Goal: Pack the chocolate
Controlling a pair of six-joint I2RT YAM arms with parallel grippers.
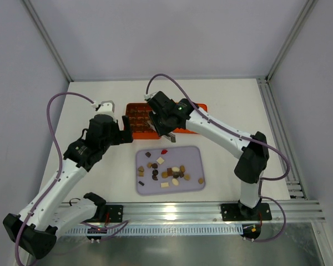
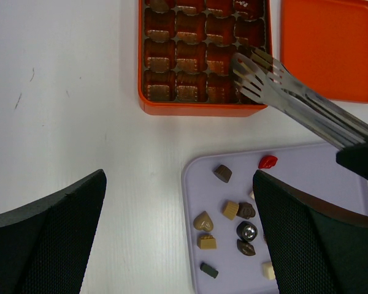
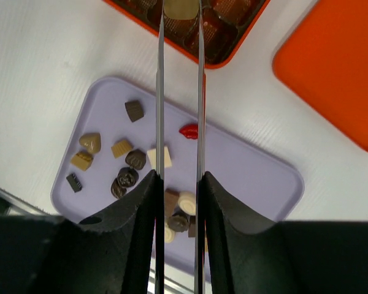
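Left wrist view gives you the clearest look at the chocolate. The loose bite-size pieces are dark brown, tan and cream, and they lie scattered on a lavender tray. A single red piece sits near the tray's far edge, a little apart from the main cluster. Some pieces have moulded tops, but any marks on them are too small for you to read.

Just beyond the tray stands the orange box, its grid of cells lined in glossy brown. The flat orange lid lies on the table just to the right of the box.

Your right gripper is clamped on a pair of metal tongs, pressing the two blades partway together. The blades reach out over the box, and their forked tips hang above the box's cells near its right side. In the right wrist view a tan shape sits between the tips at the top edge. You cannot tell whether it is a piece held in the tongs or something lying in a cell below.

Your left gripper hovers over the table at the tray's left edge, near the box. Its fingers are spread wide with nothing between them.
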